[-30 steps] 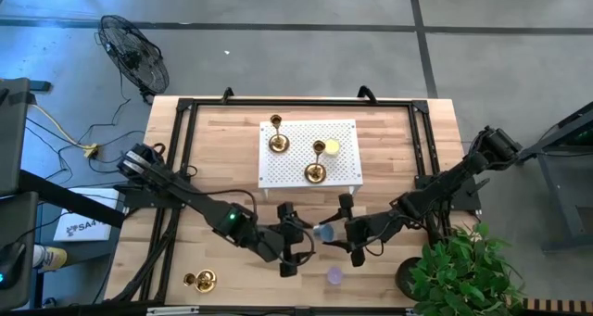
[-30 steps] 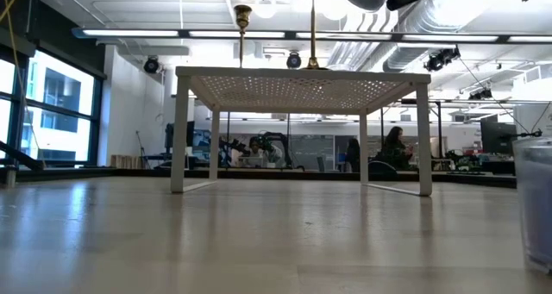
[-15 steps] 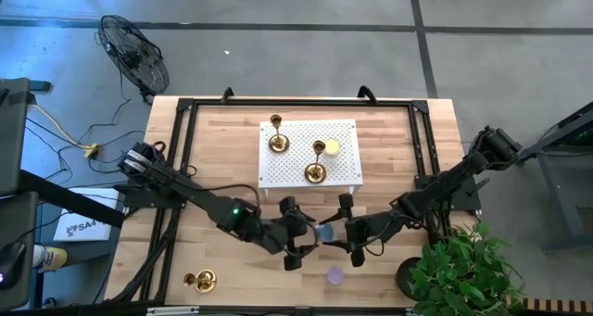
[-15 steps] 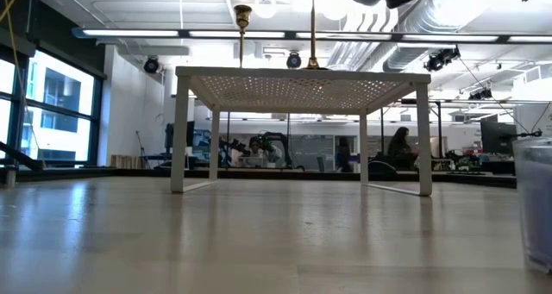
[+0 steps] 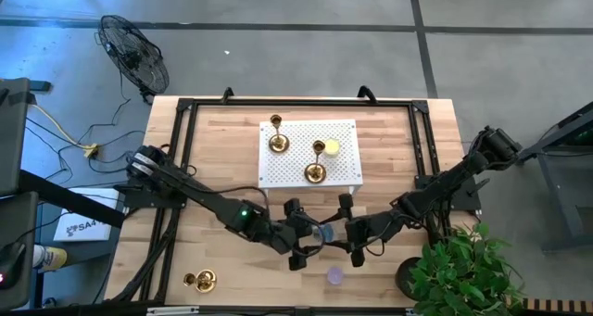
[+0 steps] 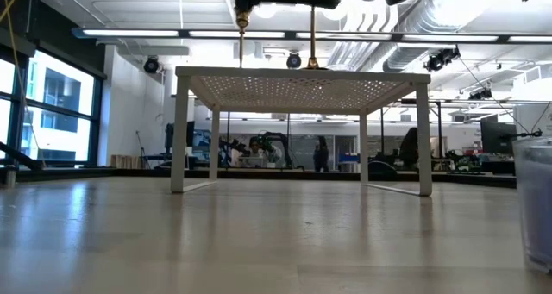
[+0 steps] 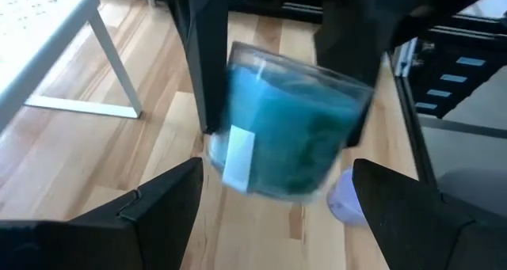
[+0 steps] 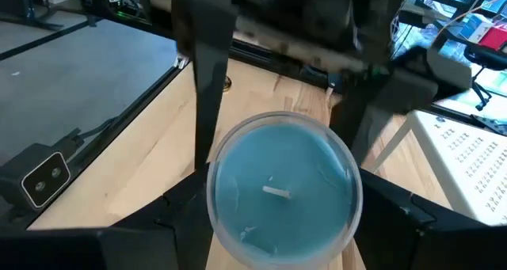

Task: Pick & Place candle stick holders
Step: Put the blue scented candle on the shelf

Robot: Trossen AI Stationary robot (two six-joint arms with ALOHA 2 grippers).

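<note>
Two gold candle stick holders [image 5: 276, 140] [image 5: 316, 170] stand on their round bases on the white perforated stand [image 5: 278, 172]. A third [image 5: 199, 280] stands on the table near its front left corner. My right gripper [image 5: 334, 233] is shut on a blue candle in a glass jar [image 8: 281, 187] above the table's near middle. My left gripper [image 5: 310, 234] is open. Its fingers [image 7: 158, 211] stand on either side of the same jar [image 7: 285, 131], apart from it. My right gripper holds the jar across its width, its two fingers [image 8: 178, 222] on opposite outer sides. It comes at the jar from the table's right. The jar is lifted clear of the table tipped well over, with its open top and wick facing my right gripper.
A yellow disc [image 5: 332, 147] lies on the stand beside a holder. A purple disc [image 5: 334, 276] lies on the table near the front edge, below the jar. A potted plant [image 5: 459, 270] stands at the front right corner. A black frame [image 5: 185, 107] runs around the table.
My left gripper has moved toward the table's right edge and a little toward the far edge, up to the blue candle jar, and its fingers now stand around it. My right gripper and the jar have kept still.
</note>
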